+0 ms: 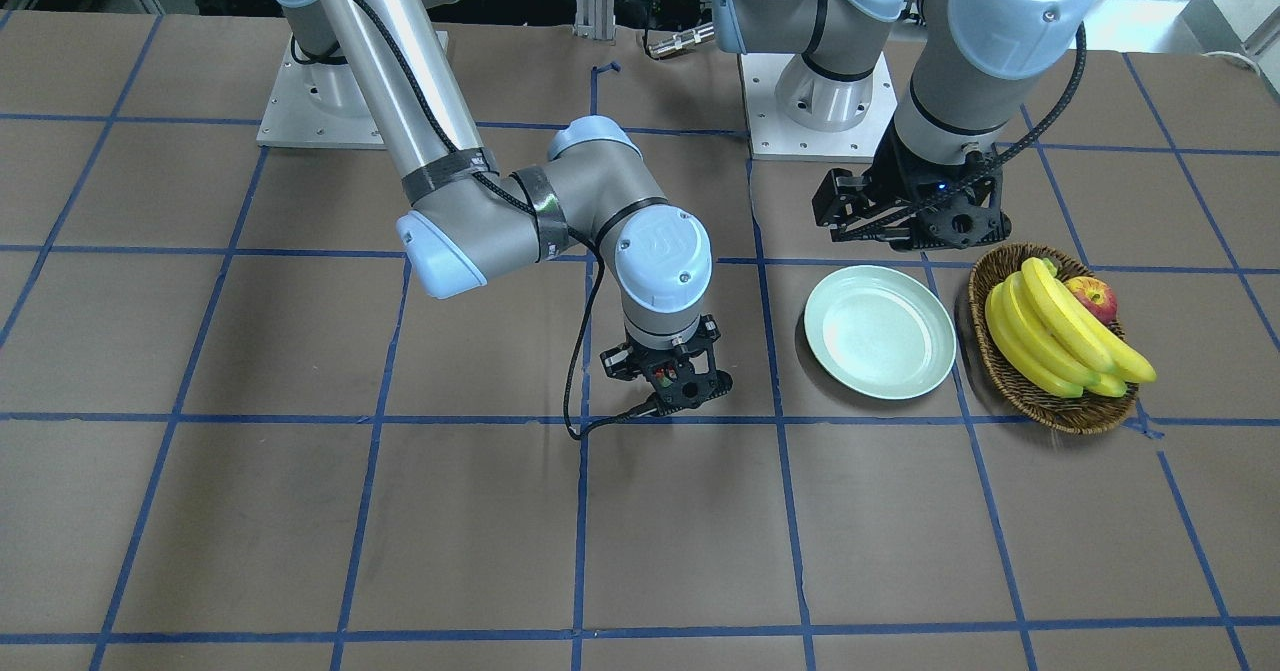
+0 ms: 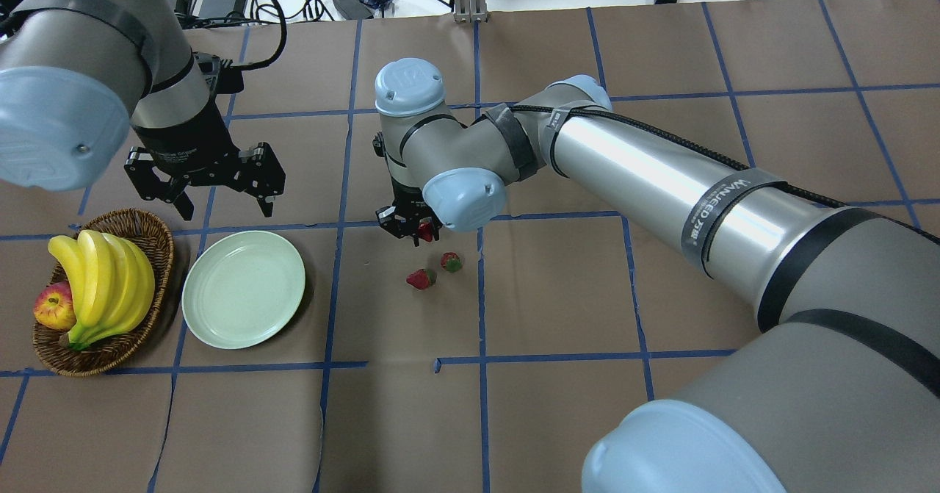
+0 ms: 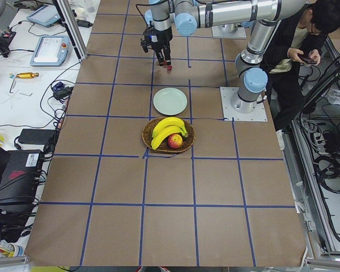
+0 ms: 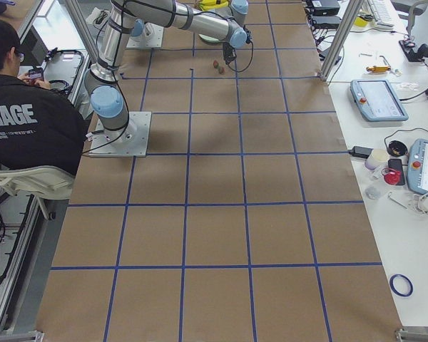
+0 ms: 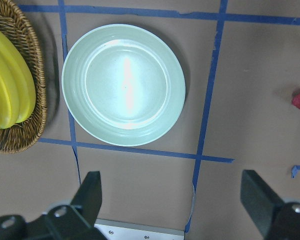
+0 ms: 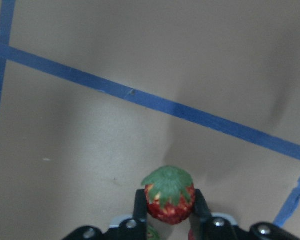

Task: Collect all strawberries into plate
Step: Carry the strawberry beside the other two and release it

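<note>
My right gripper (image 6: 169, 202) is shut on a red strawberry with a green cap (image 6: 169, 196) and holds it a little above the brown table. It also shows in the overhead view (image 2: 417, 230), right of the plate. Two more strawberries lie on the table just behind it, one (image 2: 420, 279) and another (image 2: 451, 261). The pale mint-green plate (image 2: 243, 289) is empty; it lies in the upper left of the left wrist view (image 5: 124, 85). My left gripper (image 2: 224, 203) hovers open and empty beyond the plate's far edge.
A brown wicker basket (image 2: 158, 232) holding bananas (image 2: 103, 287) and a red-yellow apple (image 2: 53, 308) stands right beside the plate, on its left in the overhead view. Blue tape lines cross the table. A person (image 3: 297, 51) sits beside the robot bases.
</note>
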